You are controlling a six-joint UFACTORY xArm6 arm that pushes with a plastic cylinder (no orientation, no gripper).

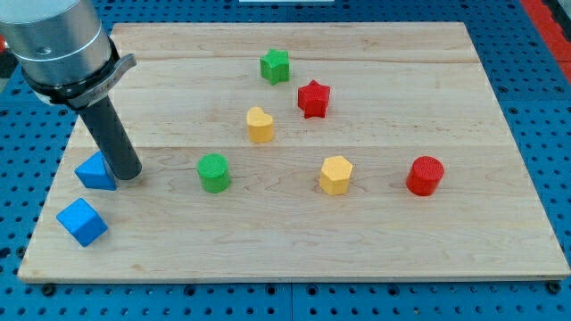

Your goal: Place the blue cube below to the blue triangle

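The blue cube [82, 222] lies near the board's lower left corner. The blue triangle [95, 170] lies just above it, at the left edge, with a small gap between them. My tip [128, 175] stands right beside the triangle's right side, touching or nearly touching it, above and to the right of the cube.
On the wooden board [357, 250] lie a green cylinder [214, 172], a yellow heart [260, 125], a green star [276, 66], a red star [313, 99], a yellow hexagon [335, 175] and a red cylinder [426, 176]. The arm's grey body [58, 40] hangs over the upper left corner.
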